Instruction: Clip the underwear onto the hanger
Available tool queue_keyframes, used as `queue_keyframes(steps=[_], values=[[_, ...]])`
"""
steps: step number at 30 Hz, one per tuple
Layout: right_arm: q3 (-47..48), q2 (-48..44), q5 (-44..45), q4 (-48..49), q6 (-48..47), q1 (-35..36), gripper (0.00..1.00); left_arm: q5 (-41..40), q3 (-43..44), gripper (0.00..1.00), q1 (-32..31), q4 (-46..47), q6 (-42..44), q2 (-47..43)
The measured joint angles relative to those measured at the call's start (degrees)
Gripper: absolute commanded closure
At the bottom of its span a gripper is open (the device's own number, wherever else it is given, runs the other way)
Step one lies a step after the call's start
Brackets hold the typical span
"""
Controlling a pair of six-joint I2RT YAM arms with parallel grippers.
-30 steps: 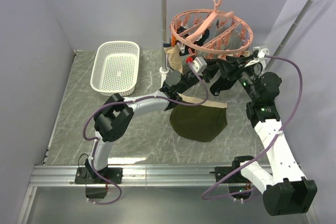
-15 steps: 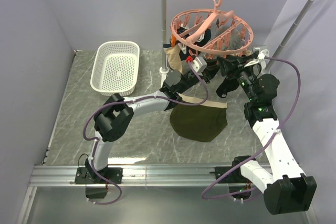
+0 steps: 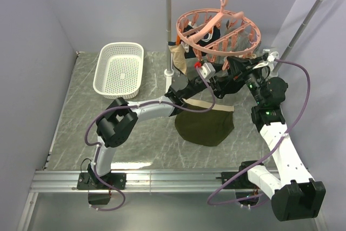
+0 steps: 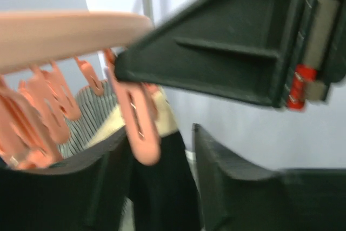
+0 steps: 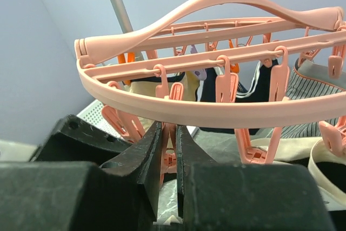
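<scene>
The salmon-pink hanger [image 3: 219, 31] hangs from the rail; its ring fills the right wrist view [image 5: 205, 109]. The olive underwear [image 3: 205, 127] with its beige waistband lies spread on the table below, apart from both grippers. My right gripper [image 3: 231, 71] is just under the ring, jaws shut on one dangling peg [image 5: 172, 150]. My left gripper [image 3: 213, 81] reaches up beside it, jaws apart. In the blurred left wrist view, a peg [image 4: 141, 128] hangs just above the left gripper's gap [image 4: 161, 133]. Nothing shows gripped there.
A white basket [image 3: 120, 68] stands at the back left. The grey rail stand's post [image 3: 169, 25] rises behind the left gripper. A tan garment [image 3: 178, 58], a black one [image 3: 230, 85] and a striped one [image 5: 319, 96] hang from other pegs.
My left gripper has moved slightly, close under the ring. My right gripper has risen slightly onto a peg. The underwear has stayed put.
</scene>
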Motion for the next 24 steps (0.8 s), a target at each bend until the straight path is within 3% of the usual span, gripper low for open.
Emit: queue_keyframes(steps=[5, 9, 16, 20, 24], values=[[0.0, 0.0, 0.1, -0.2, 0.0, 0.0, 1.00, 0.4, -4.5, 0.37, -0.3, -1.8, -0.1, -2.5], [0.1, 0.0, 0.8, -0.8, -0.1, 0.0, 1.00, 2.3, -13.4, 0.39, 0.3, -5.1, -0.1, -9.4], [1.0, 0.3, 1.0, -2.8, -0.2, 0.0, 1.00, 18.3, -22.3, 0.43, 4.8, -18.6, 0.6, -22.3], [1.7, 1.0, 1.0, -3.7, -0.2, 0.0, 1.00, 22.6, -21.4, 0.43, 5.3, -28.2, 4.4, -20.9], [1.7, 1.2, 1.3, -4.3, -0.2, 0.0, 1.00, 22.7, -16.6, 0.44, 4.8, -38.8, 8.6, -12.6]])
